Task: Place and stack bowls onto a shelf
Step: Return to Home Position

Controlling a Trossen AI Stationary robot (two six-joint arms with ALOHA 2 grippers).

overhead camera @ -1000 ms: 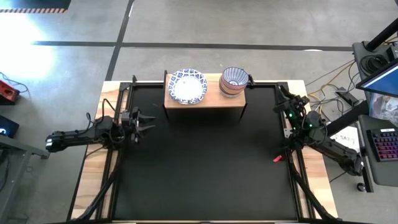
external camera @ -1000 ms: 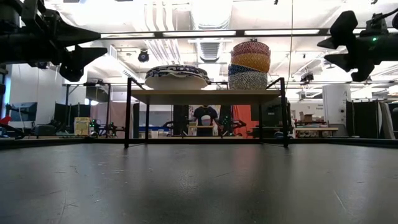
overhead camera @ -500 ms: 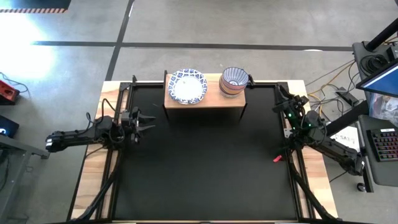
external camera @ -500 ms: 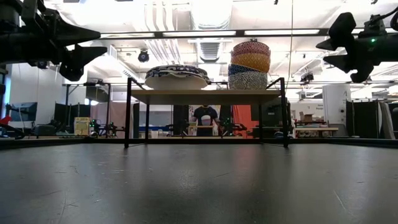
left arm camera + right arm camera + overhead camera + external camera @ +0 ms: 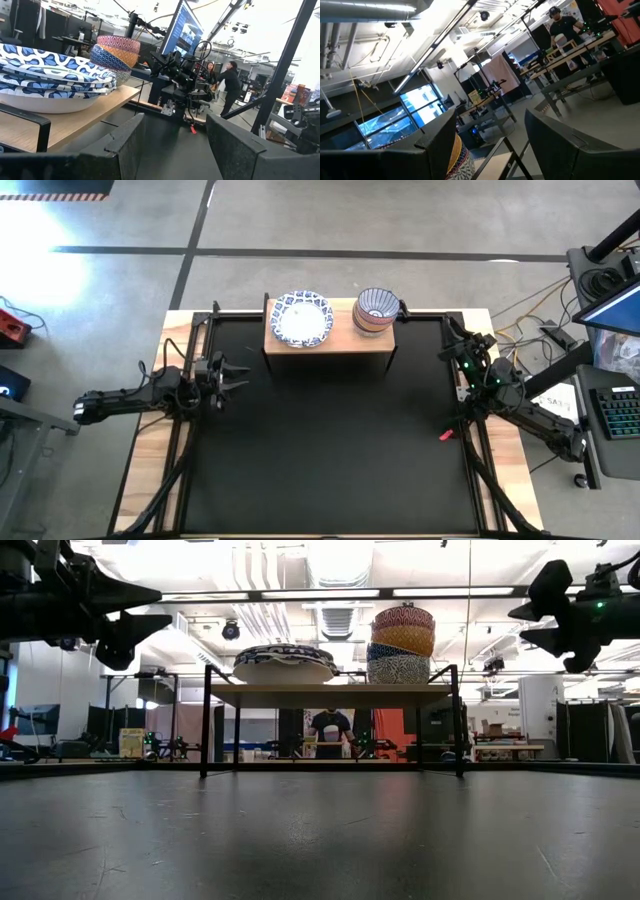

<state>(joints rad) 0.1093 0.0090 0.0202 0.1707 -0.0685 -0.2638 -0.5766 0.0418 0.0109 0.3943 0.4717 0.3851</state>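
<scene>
Black tabletop (image 5: 330, 450), high view: shelf (image 5: 342, 338) at 12 o'clock carries the white blue-rimmed bowls (image 5: 302, 318), stacked, just beside the small-bowl stack (image 5: 376, 310). Left gripper (image 5: 240, 371) waits at 9 o'clock and right gripper (image 5: 447, 329) at 2 o'clock, both clear of the shelf. Low view: both stacks sit on the shelf, the small-bowl one crooked. Wrist views: each gripper's jaws stand apart, holding nothing. Judged: glazed ceramic, so rigid, weighty, slippery and easily chipped; best pinched across the rim.
</scene>
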